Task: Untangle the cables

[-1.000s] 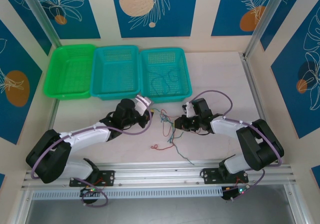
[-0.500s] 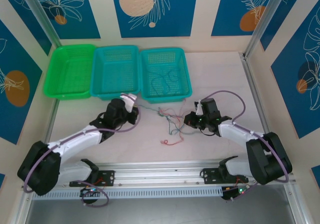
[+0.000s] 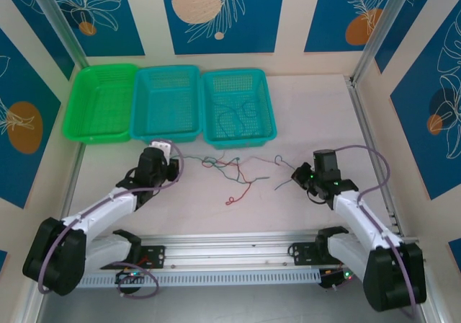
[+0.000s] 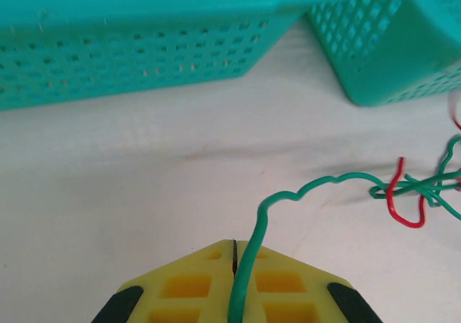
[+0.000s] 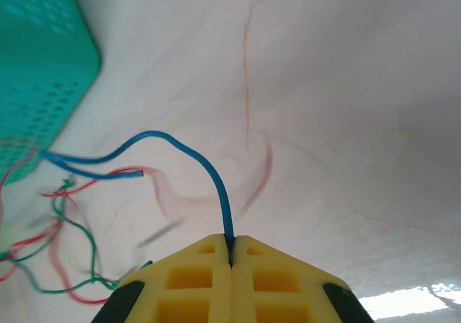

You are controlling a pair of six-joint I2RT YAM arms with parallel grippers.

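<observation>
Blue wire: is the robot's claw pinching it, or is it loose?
Pinched. The right gripper is shut tight, and the blue wire runs straight out of its seam.

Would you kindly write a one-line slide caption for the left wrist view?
Left gripper shut on a green cable that trails to a red-and-green tangle near teal baskets.

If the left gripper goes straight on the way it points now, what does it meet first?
Probably the table just short of the middle teal basket; the left gripper, shut on the green cable, faces it.
</observation>
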